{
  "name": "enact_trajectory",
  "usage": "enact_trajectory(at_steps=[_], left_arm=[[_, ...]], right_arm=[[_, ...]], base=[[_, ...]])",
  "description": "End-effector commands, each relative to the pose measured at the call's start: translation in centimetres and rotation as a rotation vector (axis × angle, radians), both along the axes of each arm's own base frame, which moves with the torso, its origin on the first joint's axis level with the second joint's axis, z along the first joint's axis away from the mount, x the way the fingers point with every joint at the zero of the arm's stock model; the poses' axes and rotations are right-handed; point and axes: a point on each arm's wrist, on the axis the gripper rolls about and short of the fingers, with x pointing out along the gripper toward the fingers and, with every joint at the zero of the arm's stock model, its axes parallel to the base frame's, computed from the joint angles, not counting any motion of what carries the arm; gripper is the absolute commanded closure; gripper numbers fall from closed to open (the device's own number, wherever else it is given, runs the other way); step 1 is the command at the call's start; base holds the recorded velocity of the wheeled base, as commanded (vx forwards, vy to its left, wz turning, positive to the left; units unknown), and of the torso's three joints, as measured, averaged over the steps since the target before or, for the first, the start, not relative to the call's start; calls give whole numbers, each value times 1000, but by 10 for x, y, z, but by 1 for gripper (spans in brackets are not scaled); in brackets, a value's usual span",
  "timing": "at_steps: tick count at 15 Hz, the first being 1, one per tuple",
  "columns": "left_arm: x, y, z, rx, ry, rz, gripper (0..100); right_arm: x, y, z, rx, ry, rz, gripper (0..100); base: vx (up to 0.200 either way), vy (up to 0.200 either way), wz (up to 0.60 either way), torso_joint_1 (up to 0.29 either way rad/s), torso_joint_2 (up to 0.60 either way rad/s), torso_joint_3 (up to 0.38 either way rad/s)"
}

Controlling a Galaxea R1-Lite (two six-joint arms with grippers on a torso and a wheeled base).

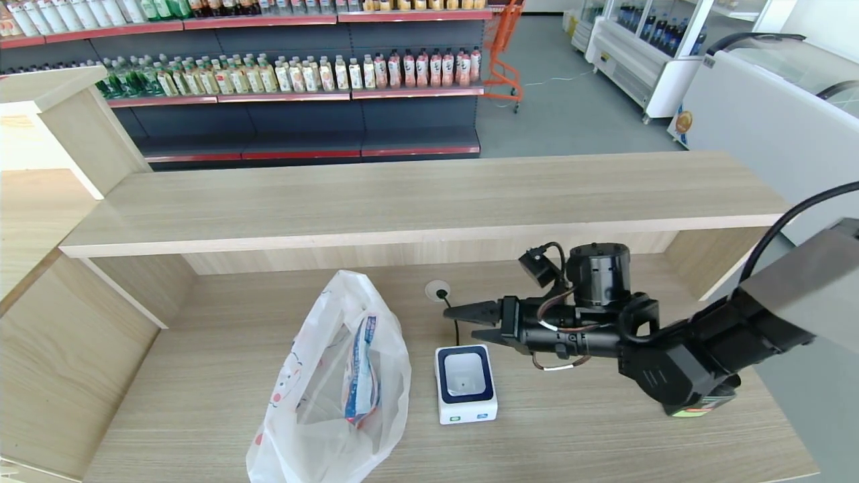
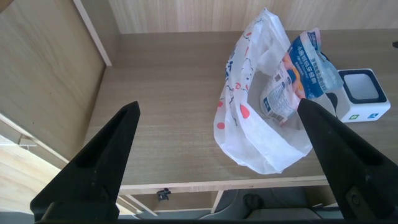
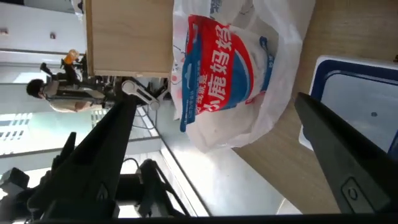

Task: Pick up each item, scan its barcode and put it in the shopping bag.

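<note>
Shopping bag (image 1: 295,402), wooden counter (image 1: 604,429) — shelves (image 1: 295,97) beyond

Translucent white shopping bag (image 1: 305,396) (red print), white navy-framed scanner (image 1: 466,384), pale wood-grain counter (image 1: 604,429)

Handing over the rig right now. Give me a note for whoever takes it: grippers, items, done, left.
Left gripper: open, holding nothing, held out in front of the counter.
Right gripper: open, holding nothing, hovering just behind the scanner.
Things: the bag stands on the counter to the left of the scanner, mouth open, with one red, white and blue packet inside.
Done: that packet is bagged.
Left: any further items, each to be scanned and then bagged.
</note>
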Motion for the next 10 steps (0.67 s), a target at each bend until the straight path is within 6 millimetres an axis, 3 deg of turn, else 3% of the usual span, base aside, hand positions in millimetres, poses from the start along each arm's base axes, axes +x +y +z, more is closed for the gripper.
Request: enact_trajectory(at_steps=[1,3,7,10], left_arm=[[0,0,0,-1,-1,0,0],[0,0,0,-1,-1,0,0],[0,0,0,-1,-1,0,0],[0,0,0,-1,-1,0,0]], right_arm=[[-28,-46,44,23,-117,-48,0],[-56,-80,59,-50,-250,-83,0],[-111,-136,59,-330,-541,-129,0],[-135,-155,56,-451,-638,-202,0]], base=[[0,0,0,0,0,0],[0,0,0,0,0,0],[0,0,0,0,0,0],[0,0,0,0,0,0]])
